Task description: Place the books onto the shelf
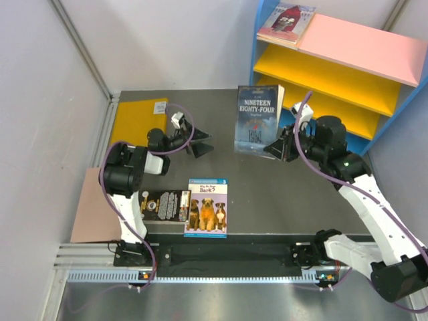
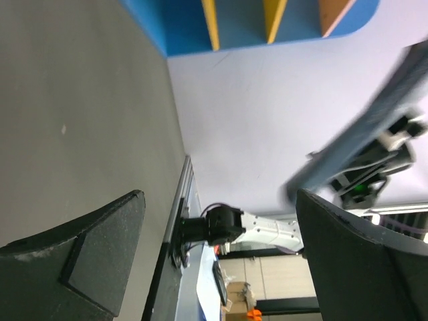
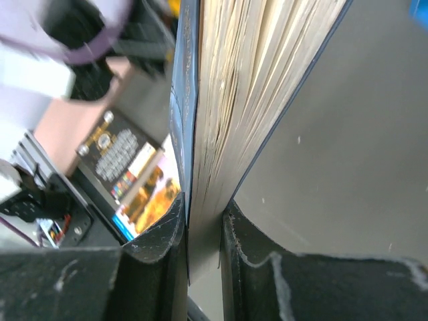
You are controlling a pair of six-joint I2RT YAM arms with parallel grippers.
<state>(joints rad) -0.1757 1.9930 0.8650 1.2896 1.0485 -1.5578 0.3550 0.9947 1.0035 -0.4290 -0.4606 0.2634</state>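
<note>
Book in R hand

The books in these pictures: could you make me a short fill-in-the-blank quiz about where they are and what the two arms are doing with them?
1. The right gripper is shut on the navy book, whose cover reads Nineteen Eighty-____.
2. The left gripper holds nothing; its jaws stand ____.
3. The red-and-white book lies on the ____ level of the shelf.
4. The blue book, flat on the table, pictures three ____.

Missing words: Four; open; top; dogs.
</note>
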